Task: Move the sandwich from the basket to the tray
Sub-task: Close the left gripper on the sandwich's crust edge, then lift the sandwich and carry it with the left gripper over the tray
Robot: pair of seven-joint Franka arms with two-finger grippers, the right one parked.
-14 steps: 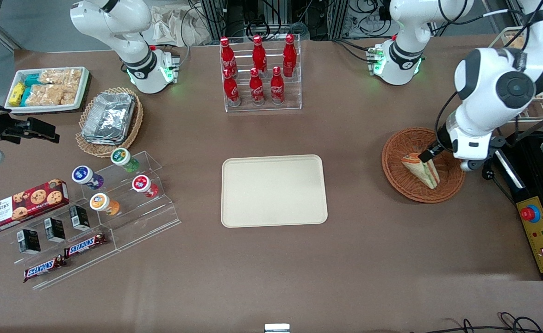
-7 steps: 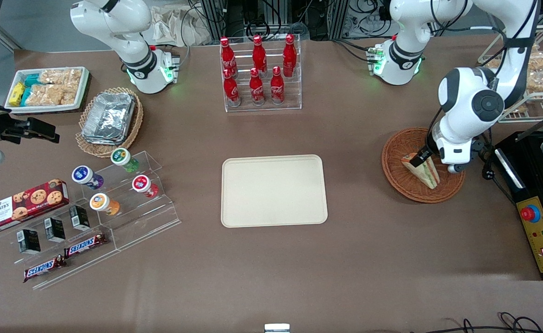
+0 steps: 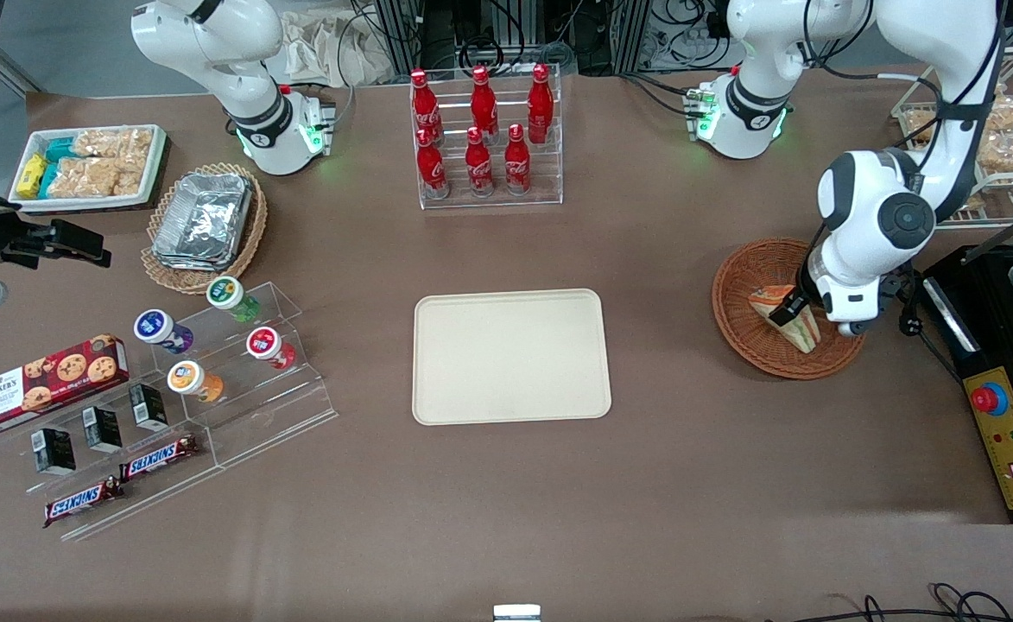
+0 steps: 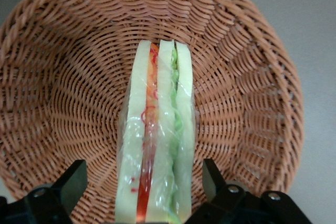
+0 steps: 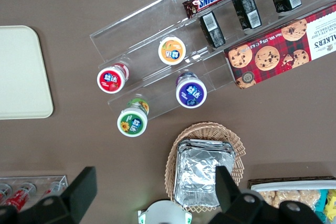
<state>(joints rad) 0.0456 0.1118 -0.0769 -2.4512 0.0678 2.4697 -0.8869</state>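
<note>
Round reddish-brown basket of coarse woven wicker, ribbed and matt. Triangular pale-bread sandwich wrapped in clear, glossy plastic film that wrinkles over the filling. Black gripper, matt plastic fingers spread either side of the sandwich. Flat cream-beige rectangular tray, smooth and matt, on a brown matt tabletop.

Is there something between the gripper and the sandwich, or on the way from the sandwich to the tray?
Nothing visible. The open gripper straddles the sandwich in the basket, and only bare table separates it from the tray.
</note>
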